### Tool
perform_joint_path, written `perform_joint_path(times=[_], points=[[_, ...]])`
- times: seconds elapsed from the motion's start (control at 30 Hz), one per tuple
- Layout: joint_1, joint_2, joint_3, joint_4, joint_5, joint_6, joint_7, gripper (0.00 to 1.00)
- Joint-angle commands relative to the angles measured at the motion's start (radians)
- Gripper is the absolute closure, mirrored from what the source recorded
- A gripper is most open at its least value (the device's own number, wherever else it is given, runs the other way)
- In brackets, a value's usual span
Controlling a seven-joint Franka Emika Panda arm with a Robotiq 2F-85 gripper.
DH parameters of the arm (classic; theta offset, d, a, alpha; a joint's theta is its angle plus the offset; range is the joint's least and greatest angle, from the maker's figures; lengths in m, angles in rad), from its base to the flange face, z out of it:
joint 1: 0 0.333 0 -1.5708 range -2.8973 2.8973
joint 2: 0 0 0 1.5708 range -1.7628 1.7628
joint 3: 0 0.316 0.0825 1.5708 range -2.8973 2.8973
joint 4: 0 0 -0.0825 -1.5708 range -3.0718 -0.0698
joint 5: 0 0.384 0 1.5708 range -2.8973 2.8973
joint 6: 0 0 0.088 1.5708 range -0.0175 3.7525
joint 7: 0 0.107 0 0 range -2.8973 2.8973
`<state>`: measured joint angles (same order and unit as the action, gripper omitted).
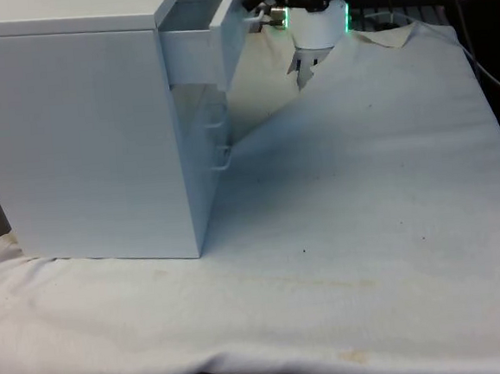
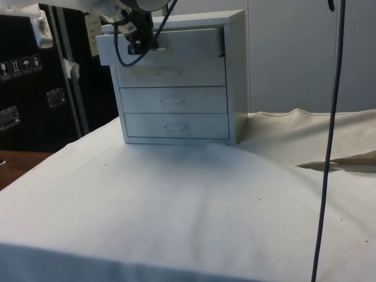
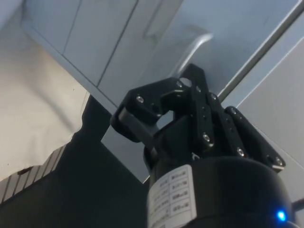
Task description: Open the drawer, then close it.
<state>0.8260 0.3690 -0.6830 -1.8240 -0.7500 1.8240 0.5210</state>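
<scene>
The black gripper [image 2: 136,46] sits in the upper left of the side view, right at the front of the top drawer [image 2: 161,46], where the handle [image 3: 192,50] is. In the wrist view its fingers [image 3: 197,102] press close together at the pale metal handle and appear closed on it, though the contact itself is partly hidden by the gripper body. In the front view the gripper [image 1: 264,11] shows at the top centre, just beside the drawer's face.

The top drawer [image 1: 199,39] stands pulled partway out of the white chest of drawers [image 1: 81,131], its front panel clearly forward of the drawers below. Three lower drawers [image 2: 173,100] sit flush and shut in the side view, each with a small handle.

The chest occupies the upper left of the front view and the upper centre of the side view, resting on the white cloth [image 1: 366,230] that covers the table.
</scene>
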Motion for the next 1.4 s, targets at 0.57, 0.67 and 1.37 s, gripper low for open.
perform_joint_path(times=[0.57,0.67,1.37], points=[[-0.008,-0.001,-0.073,-0.014,-0.018,0.056,-0.031,1.00],[-0.016,-0.008,-0.086,-0.026,-0.034,0.090,-0.040,1.00],[-0.012,-0.004,-0.121,-0.038,-0.029,0.115,-0.040,1.00]])
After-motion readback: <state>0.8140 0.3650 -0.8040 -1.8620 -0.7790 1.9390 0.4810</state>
